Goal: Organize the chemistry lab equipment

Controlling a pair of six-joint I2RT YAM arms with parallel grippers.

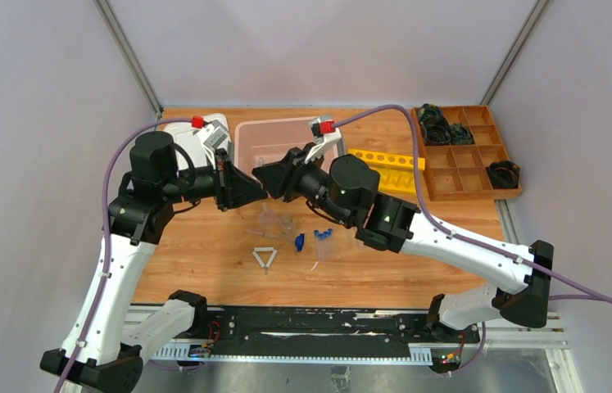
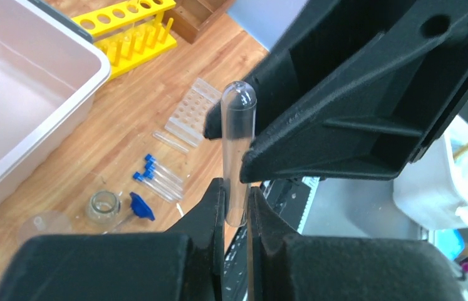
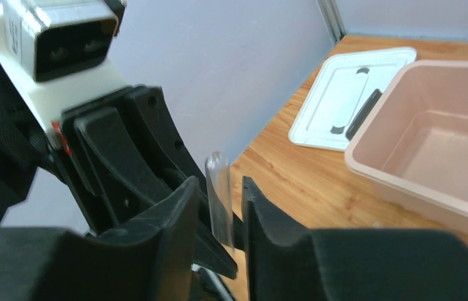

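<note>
Clear round-ended tube [image 2: 239,125] pinched upright, left hand [image 2: 236,193].

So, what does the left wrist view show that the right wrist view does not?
Only the left wrist view shows the yellow rack, the clear tube tray, the blue-capped tubes and a small beaker. Only the right wrist view shows the white lid beside the bin. Both show the pink bin and the test tube, which stands between the left claw and the right claw.
</note>
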